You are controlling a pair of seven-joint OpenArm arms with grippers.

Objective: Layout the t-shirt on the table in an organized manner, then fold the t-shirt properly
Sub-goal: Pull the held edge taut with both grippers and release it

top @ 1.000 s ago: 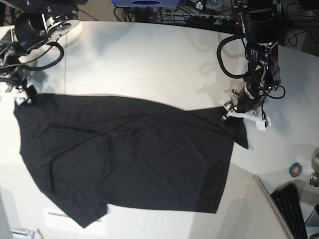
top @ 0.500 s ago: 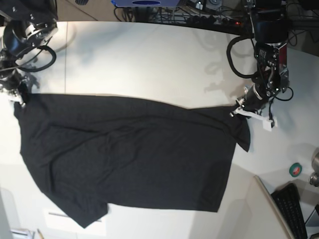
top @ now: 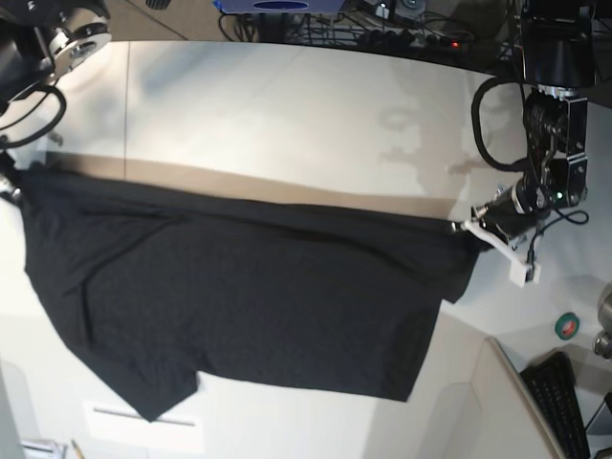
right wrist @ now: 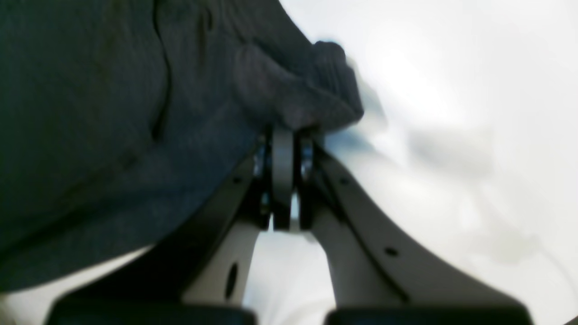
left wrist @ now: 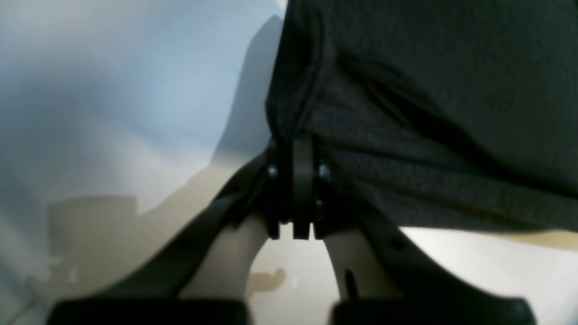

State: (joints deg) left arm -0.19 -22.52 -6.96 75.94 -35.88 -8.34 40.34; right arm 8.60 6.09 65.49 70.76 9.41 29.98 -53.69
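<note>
Left pincer (left wrist: 292,149): closed, gripping an edge of the t-shirt (top: 249,296) at the scene's right.
Right pincer (right wrist: 283,135): closed, gripping a bunched corner at the scene's left edge.
T-shirt: black, stretched taut between both pincers across the surface (top: 306,115); near portion hangs lower, toward the camera.

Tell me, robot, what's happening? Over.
Left tool and right tool both shut on black t-shirt. Shirt stretched between them over table. Nothing in the way.
</note>
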